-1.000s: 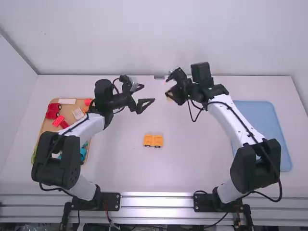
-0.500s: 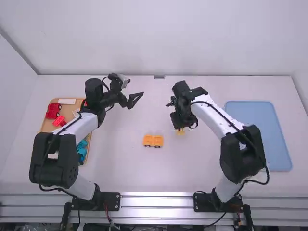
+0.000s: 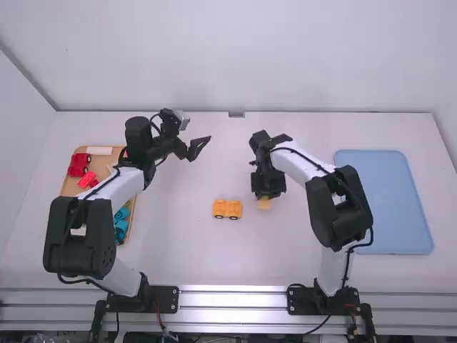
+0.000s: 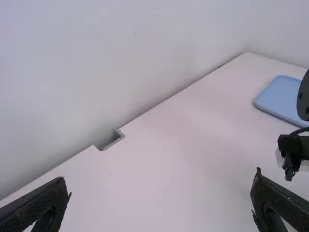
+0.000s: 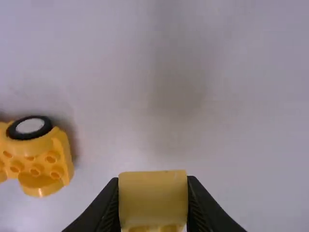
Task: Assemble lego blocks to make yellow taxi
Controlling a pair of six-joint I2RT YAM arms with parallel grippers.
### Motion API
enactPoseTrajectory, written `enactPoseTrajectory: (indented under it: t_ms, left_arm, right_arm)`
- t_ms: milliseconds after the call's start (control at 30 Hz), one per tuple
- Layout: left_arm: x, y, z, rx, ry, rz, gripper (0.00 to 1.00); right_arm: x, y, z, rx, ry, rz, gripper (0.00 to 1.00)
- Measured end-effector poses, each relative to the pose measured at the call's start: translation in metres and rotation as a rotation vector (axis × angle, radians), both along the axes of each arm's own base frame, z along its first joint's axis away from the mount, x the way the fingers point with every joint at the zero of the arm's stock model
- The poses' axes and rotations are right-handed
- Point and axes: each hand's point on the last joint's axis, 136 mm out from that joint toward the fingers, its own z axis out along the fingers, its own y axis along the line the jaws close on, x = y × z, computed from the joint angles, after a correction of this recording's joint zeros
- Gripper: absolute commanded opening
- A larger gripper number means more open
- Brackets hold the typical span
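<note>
White desk (image 3: pixel 186 246), near to far: at right, one blue tray (image 3: pixel 389 207). At left, one tan tray (image 3: pixel 69 188) with several teal pieces (image 3: pixel 122 224), one red wheeled block (image 3: pixel 77 166) and one white brick (image 3: pixel 99 151); the left arm (image 3: pixel 128 187) blocks part of it. Centrally, one yellow wheeled chassis (image 3: pixel 227 209), two wheels visible. Just beside it, the right pincer (image 3: pixel 264 196) grips one yellow block (image 3: pixel 264 204). Farthest, the left pincer (image 3: pixel 203 148) hangs empty, fingers spread.
</note>
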Motion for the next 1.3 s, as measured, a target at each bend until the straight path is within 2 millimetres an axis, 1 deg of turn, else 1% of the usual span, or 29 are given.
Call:
enactPoseTrajectory:
  t_ms: [167,400,433,467,500,533,567,667,700,800,933,1067,1300]
  left_arm:
    - [0.0,0.0,0.0,0.001,0.0,0.0,0.99]
    - [-0.001,0.0,-0.005,0.003,0.023,0.002,0.99]
    - [-0.001,0.0,-0.005,0.003,0.023,0.002,0.99]
    - [-0.001,0.0,-0.005,0.003,0.025,0.002,0.99]
    - [-0.001,0.0,-0.005,0.003,0.025,0.002,0.99]
    - [-0.001,0.0,-0.005,0.003,0.025,0.001,0.99]
    - [-0.001,0.0,-0.005,0.003,0.025,0.001,0.99]
    - [-0.002,0.0,-0.006,0.003,0.03,0.001,0.99]
    - [-0.002,0.0,-0.006,0.003,0.03,0.001,0.99]
    - [-0.002,0.0,-0.008,0.003,0.04,0.001,0.99]
    - [-0.003,0.0,-0.009,0.003,0.044,0.001,0.99]
    - [-0.003,0.0,-0.009,0.003,0.043,0.001,0.99]
    - [-0.003,0.0,-0.009,0.0,0.047,0.002,0.99]
  right_arm:
    - [-0.007,-0.007,-0.01,-0.044,0.016,-0.148,0.0]
    - [-0.018,-0.016,-0.019,-0.112,0.061,-0.521,0.0]
    - [-0.018,-0.016,-0.019,-0.112,0.061,-0.521,0.0]
    - [-0.021,-0.018,-0.02,-0.127,0.077,-0.608,0.0]
    - [-0.022,-0.019,-0.02,-0.132,0.084,-0.652,0.0]
    - [-0.021,-0.019,-0.02,-0.129,0.093,-0.714,0.0]
    - [-0.021,-0.02,-0.02,-0.128,0.095,-0.736,0.0]
    - [-0.017,-0.023,-0.02,-0.115,0.128,-0.908,0.0]
    - [-0.016,-0.023,-0.02,-0.112,0.131,-0.925,0.0]
    - [-0.005,-0.024,-0.024,-0.061,0.141,-1.061,0.0]
    - [0.001,-0.023,-0.029,-0.01,0.164,-1.159,0.0]
    - [-0.003,-0.022,-0.035,0.007,0.202,-1.233,0.0]
    - [-0.008,-0.018,-0.038,-0.016,0.215,-1.303,0.0]
